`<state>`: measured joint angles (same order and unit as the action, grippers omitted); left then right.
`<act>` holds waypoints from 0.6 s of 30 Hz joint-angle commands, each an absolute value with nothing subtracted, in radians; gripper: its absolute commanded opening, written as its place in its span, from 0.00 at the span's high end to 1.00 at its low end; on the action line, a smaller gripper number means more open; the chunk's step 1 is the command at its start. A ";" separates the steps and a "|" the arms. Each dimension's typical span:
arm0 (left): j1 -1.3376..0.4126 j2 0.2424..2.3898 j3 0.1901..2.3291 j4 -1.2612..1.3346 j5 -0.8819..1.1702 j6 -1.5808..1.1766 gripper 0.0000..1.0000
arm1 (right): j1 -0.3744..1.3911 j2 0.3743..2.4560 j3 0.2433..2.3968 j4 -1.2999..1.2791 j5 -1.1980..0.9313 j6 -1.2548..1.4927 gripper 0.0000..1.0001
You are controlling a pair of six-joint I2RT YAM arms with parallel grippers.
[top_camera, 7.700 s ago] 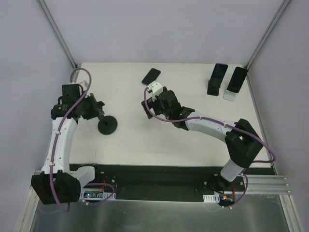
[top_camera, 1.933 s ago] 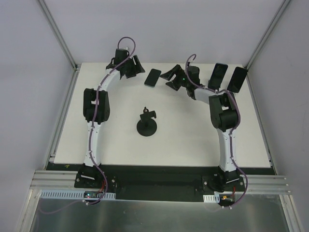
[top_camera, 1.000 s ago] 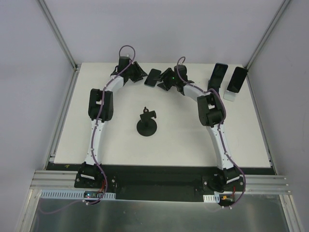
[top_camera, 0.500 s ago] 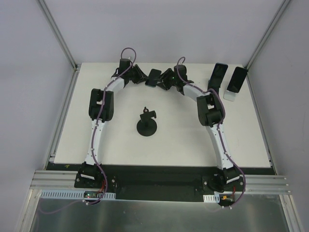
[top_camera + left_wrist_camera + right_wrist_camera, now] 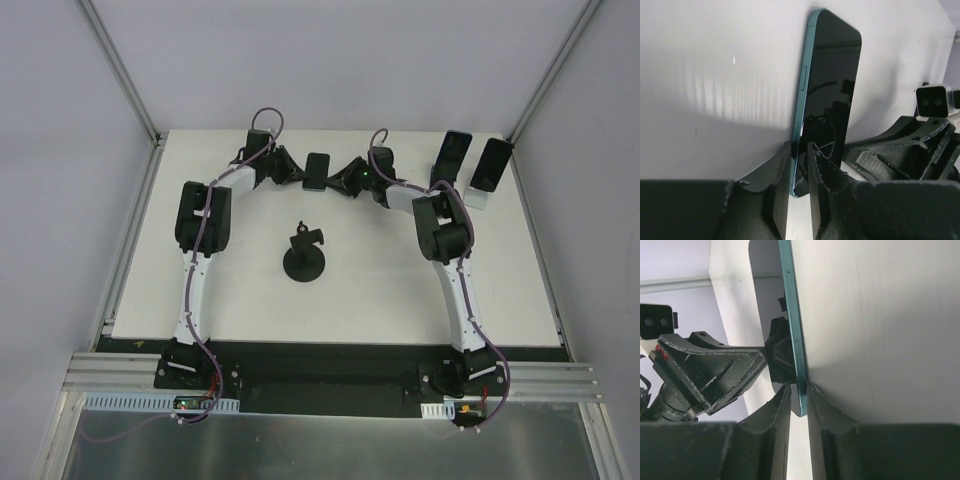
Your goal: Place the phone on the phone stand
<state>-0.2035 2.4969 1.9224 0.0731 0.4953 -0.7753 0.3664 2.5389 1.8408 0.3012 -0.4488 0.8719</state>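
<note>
The phone (image 5: 318, 168), dark-screened with a teal rim, lies at the back middle of the white table (image 5: 230, 300). My left gripper (image 5: 297, 172) meets it from the left and my right gripper (image 5: 340, 178) from the right. In the left wrist view the left gripper (image 5: 799, 150) is shut on the phone's (image 5: 832, 90) near corner, one finger against the screen and one under the back. In the right wrist view the right gripper (image 5: 799, 392) pinches the phone's (image 5: 792, 325) other long side. The empty black phone stand (image 5: 304, 262) stands mid-table, nearer my bases.
Two other phones lean on stands at the back right, one on a black stand (image 5: 449, 162) and one on a white stand (image 5: 487, 172). Both arms stretch far forward. The table's back edge and the enclosure wall are just beyond the phone.
Both grippers have closed in on the phone from either side and their jaws have narrowed onto it. The phone has turned from tilted to nearly straight and shifted slightly nearer.
</note>
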 commanded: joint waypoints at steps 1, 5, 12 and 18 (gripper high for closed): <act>-0.256 2.330 1.775 0.025 0.493 -0.719 0.83 | 0.385 2.447 1.714 0.359 -0.511 0.859 0.82; -0.267 2.229 1.631 0.023 0.447 -0.700 0.84 | 0.419 2.372 1.597 0.402 -0.528 0.847 0.85; -0.270 2.095 1.503 -0.072 0.284 -0.588 0.57 | 0.503 2.304 1.511 0.453 -0.548 0.821 0.85; -0.278 2.075 1.517 -0.156 0.192 -0.493 0.25 | 0.509 2.260 1.402 0.615 -0.534 0.853 0.59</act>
<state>-0.2562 2.1284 1.5074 -0.0692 0.2634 -0.5919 0.5190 2.3608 1.4899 0.4488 -0.5201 0.8444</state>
